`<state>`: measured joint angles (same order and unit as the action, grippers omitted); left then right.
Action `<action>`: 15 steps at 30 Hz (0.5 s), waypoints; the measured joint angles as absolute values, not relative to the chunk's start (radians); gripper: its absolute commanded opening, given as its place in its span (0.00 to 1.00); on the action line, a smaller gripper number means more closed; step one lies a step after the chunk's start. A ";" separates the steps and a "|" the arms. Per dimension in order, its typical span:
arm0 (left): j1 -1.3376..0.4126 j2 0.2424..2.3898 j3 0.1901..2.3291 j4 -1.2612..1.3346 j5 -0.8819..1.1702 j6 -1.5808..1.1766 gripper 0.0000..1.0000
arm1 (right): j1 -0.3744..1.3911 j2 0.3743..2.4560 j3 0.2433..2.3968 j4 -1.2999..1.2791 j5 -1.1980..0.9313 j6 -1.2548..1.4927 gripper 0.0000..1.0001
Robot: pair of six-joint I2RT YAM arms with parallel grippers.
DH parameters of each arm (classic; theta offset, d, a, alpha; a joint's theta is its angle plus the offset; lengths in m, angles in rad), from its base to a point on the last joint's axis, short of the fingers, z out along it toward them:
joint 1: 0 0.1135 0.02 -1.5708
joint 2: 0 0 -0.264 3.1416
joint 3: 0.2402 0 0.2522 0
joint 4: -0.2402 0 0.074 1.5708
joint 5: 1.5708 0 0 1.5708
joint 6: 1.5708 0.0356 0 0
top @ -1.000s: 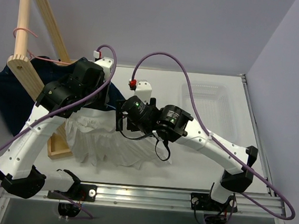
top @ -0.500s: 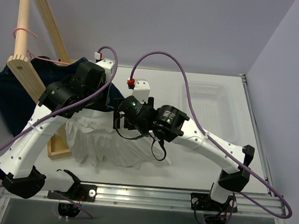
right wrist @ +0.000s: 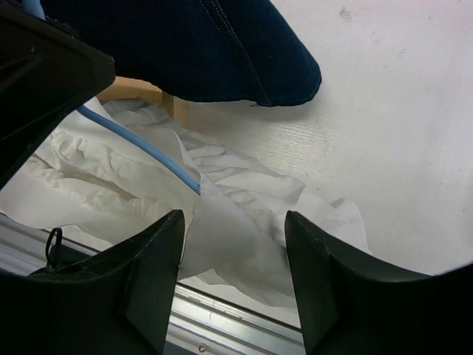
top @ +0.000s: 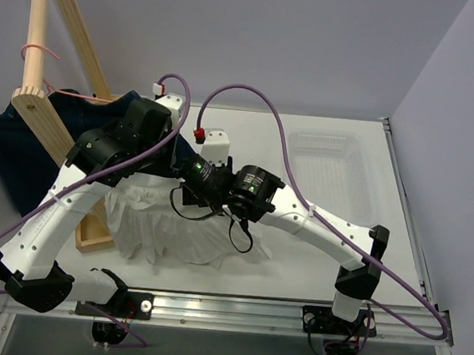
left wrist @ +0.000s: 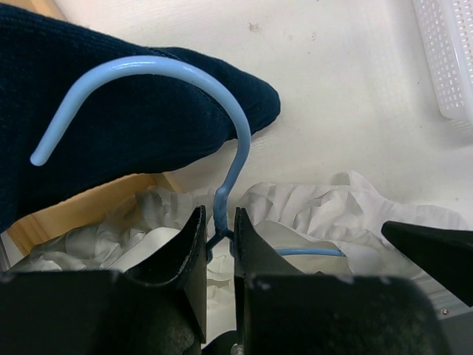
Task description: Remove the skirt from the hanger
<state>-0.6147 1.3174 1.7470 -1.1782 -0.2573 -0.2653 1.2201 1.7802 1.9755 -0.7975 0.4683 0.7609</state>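
The light-blue wire hanger (left wrist: 148,66) stands hook-up, and my left gripper (left wrist: 219,222) is shut on its twisted neck. The white ruffled skirt (top: 189,236) hangs from it in a crumpled heap that reaches the table. One blue shoulder wire (right wrist: 140,148) runs down into the skirt's waist fabric (right wrist: 236,244). My right gripper (right wrist: 235,222) hovers over that fold of the waist. Its fingers stand apart on either side of the fold and do not pinch it. In the left wrist view the skirt (left wrist: 318,207) bunches just behind the fingers.
A dark navy garment (top: 8,155) hangs from the wooden rack (top: 38,7) at the left, close over the hanger; a pink wire hanger (top: 35,47) loops over the pole. A clear plastic bin (top: 330,165) sits at the back right. A metal rail (top: 233,307) lines the front edge.
My right arm has slid left, closer to the hanger and the skirt's waist, and its jaws have narrowed. The left gripper keeps its hold on the hanger's neck, nearly still.
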 measured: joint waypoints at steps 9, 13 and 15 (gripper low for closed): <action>-0.616 1.335 1.747 -1.178 -0.267 -0.270 0.02 | 1.225 1.777 1.984 -0.835 0.472 0.764 0.44; -0.617 1.345 1.747 -1.178 -0.273 -0.270 0.02 | 1.225 1.776 1.984 -0.847 0.472 0.765 0.36; -0.617 1.348 1.747 -1.178 -0.275 -0.270 0.02 | 1.225 1.776 1.984 -0.854 0.472 0.767 0.29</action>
